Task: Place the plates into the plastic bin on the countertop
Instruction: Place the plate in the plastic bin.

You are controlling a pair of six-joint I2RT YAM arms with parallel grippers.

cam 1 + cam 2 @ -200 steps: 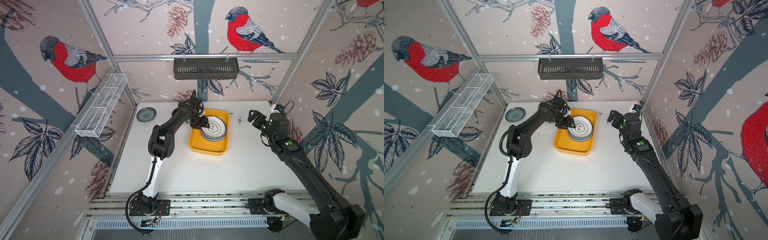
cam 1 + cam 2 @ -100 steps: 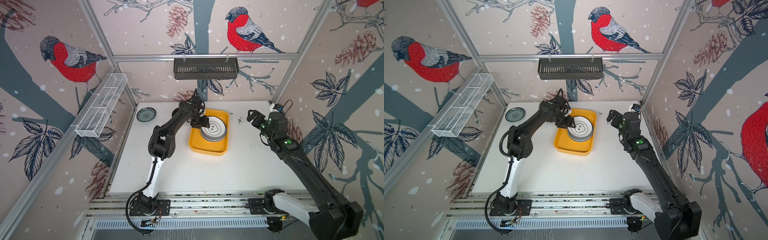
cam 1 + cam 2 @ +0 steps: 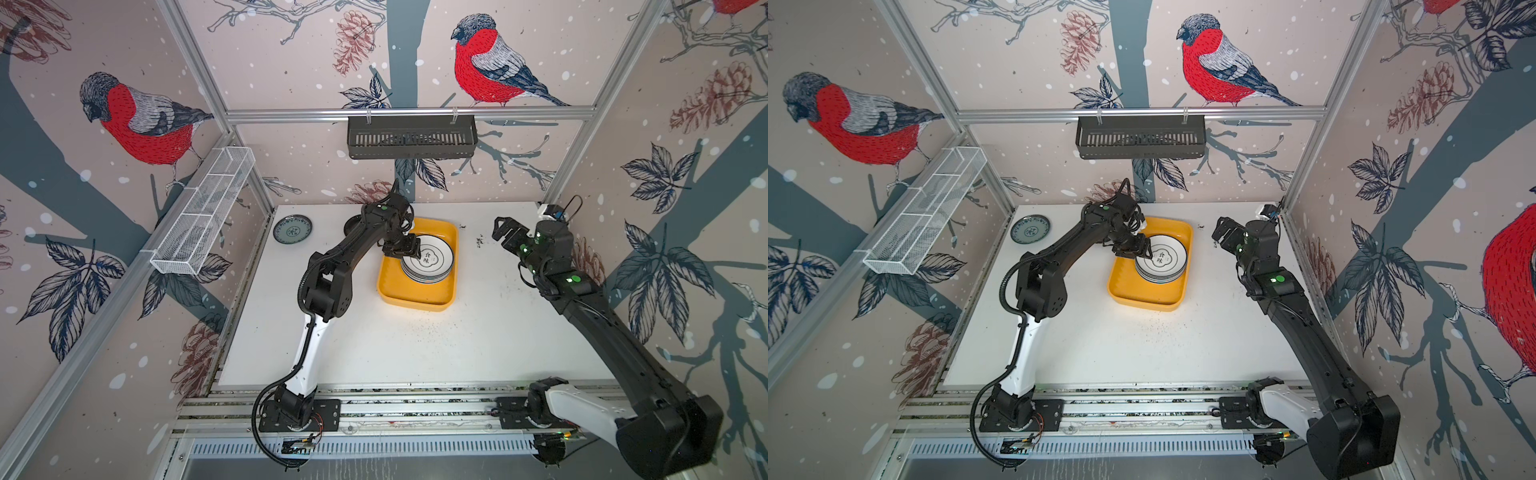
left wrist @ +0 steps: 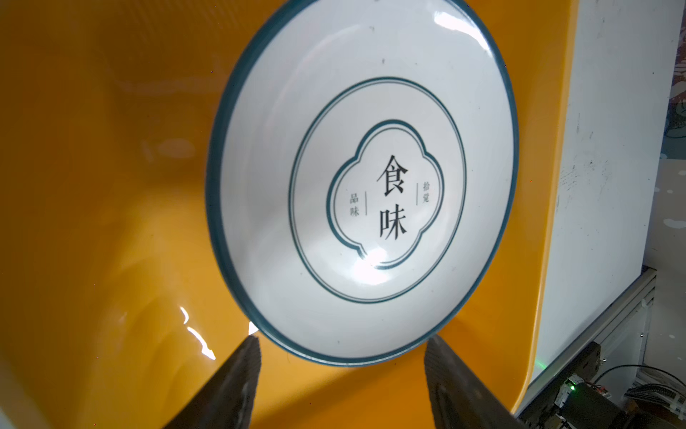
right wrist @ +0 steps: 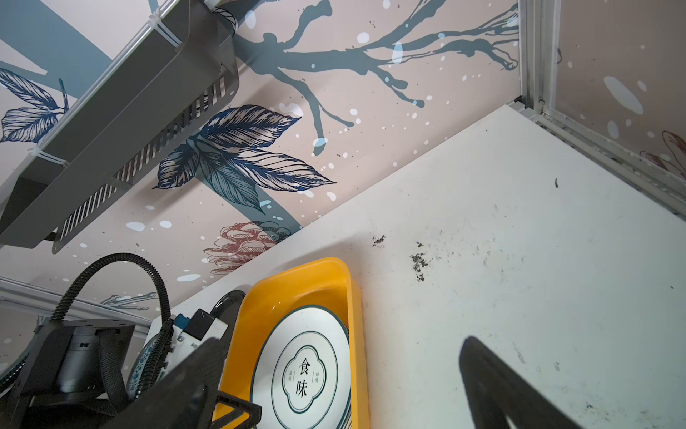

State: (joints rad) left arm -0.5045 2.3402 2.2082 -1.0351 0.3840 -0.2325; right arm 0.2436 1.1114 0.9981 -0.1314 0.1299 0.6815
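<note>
Where the plates lie: round white plates (image 3: 427, 262) stacked in yellow-orange plastic bin (image 3: 415, 298), lower ones mostly hidden.
Left gripper (image 4: 343, 341): jaws apart, flanking top rim.
Right gripper (image 3: 503, 231): spread wide, empty.
Teal patterned plate (image 3: 292, 229): on white countertop (image 3: 415, 353).

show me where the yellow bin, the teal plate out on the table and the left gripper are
yellow bin (image 3: 415, 294): in a top view, a bare patch of its floor
teal plate (image 3: 292, 229): in a top view, its middle
left gripper (image 4: 342, 338): left wrist view, midway between its fingertips
</note>
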